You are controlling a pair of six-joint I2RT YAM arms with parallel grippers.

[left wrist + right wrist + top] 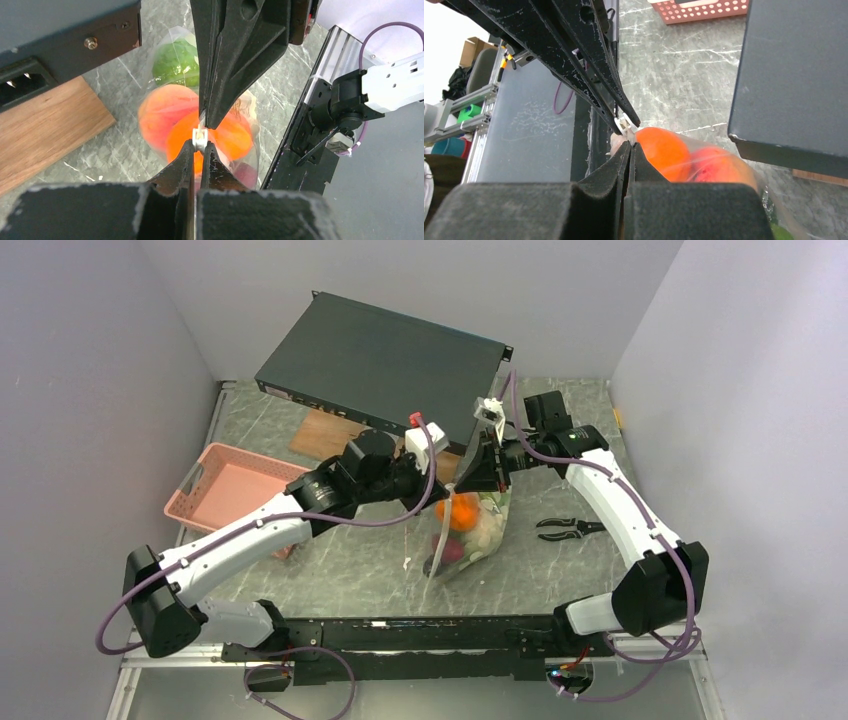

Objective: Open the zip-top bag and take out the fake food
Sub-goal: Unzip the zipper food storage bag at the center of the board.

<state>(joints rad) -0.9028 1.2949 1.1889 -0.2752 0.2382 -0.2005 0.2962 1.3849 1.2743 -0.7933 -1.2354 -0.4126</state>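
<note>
Top view, centre: bag (478,530) hung between left tool (440,487) and right tool (462,483), fake food (462,512) inside, bottom near bench (340,550). Left wrist view, lower centre: left tool pinching bag's white tab (199,137); right tool pressed together on edge just above. Right wrist view: orange ball (663,150) right of both tips.

Quantities: one bag (472,538) holding four visible food pieces (232,137); one basket (185,492) at 9 o'clock; one pliers (568,530) at 3 o'clock; one box (385,365); one board (325,435).
</note>
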